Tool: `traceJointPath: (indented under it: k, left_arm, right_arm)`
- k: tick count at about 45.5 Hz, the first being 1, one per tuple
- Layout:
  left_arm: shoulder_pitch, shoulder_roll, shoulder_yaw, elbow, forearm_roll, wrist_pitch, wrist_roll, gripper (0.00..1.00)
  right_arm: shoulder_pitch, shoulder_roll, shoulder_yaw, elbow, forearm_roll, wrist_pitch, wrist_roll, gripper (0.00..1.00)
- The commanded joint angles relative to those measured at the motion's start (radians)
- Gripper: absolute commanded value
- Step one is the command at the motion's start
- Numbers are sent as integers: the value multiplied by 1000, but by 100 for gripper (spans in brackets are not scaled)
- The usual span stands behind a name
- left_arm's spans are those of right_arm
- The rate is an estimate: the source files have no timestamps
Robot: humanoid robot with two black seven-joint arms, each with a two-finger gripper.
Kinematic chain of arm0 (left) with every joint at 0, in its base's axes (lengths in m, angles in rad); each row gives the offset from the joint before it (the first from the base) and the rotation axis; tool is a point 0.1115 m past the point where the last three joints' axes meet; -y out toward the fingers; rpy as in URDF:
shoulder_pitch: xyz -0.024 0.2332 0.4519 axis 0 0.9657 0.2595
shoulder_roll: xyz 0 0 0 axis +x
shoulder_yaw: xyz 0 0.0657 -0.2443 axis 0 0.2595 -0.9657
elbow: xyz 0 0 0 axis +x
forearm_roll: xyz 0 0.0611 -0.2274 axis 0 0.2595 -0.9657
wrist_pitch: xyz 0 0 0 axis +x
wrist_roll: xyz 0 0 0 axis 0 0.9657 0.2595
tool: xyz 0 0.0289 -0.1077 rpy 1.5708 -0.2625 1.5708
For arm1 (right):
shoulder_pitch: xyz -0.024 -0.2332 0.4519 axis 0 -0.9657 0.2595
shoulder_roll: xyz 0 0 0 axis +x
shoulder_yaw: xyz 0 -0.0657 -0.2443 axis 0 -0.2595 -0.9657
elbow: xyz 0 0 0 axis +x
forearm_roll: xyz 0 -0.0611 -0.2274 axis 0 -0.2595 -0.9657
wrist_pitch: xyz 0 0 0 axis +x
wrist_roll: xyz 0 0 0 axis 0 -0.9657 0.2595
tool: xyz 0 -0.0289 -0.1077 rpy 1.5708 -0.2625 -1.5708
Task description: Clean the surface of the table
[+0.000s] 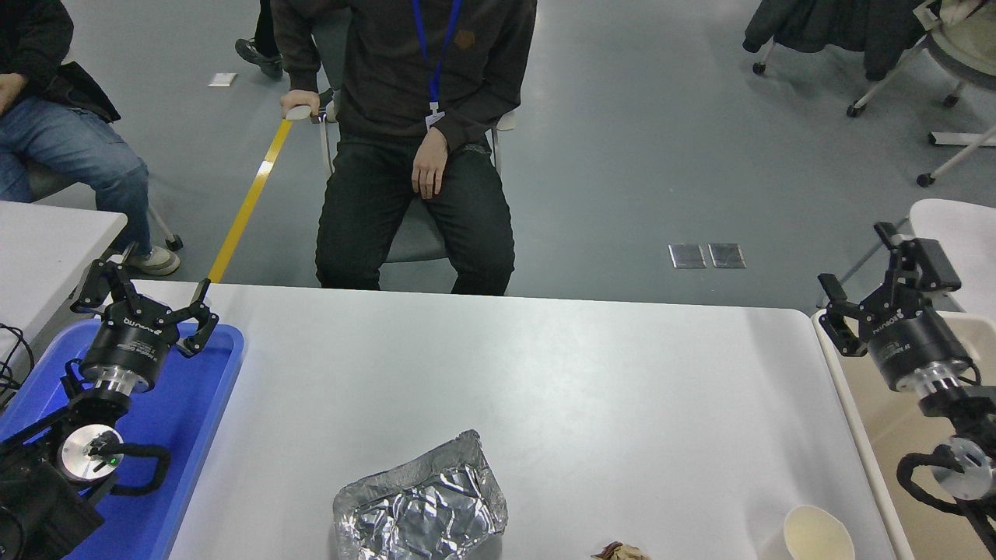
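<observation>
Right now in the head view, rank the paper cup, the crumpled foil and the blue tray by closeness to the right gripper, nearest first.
From the right gripper, open at the table's right edge:
1. Paper cup, near right corner of the table surface.
2. Crumpled foil, near edge, centre-left.
3. Blue tray, far left, under the parked left gripper.
</observation>
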Motion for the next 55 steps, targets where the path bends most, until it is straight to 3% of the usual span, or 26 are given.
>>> traceJointPath:
  k: [1,21,35,55]
  left_arm:
    - [0,0,0,0,0,0,-1,100]
    - [0,0,0,0,0,0,-1,100]
    - [0,0,0,0,0,0,1,100]
    - [0,0,0,0,0,0,-1,100]
  right_arm:
    - [1,-149,-118,119,-84,3,4,100]
    - [-8,-356,-267,329,-346,16,27,100]
    - [-87,-427,-298,435,-630,9,25,100]
    - [-126,-554,-381,465,-877,6,-64,100]
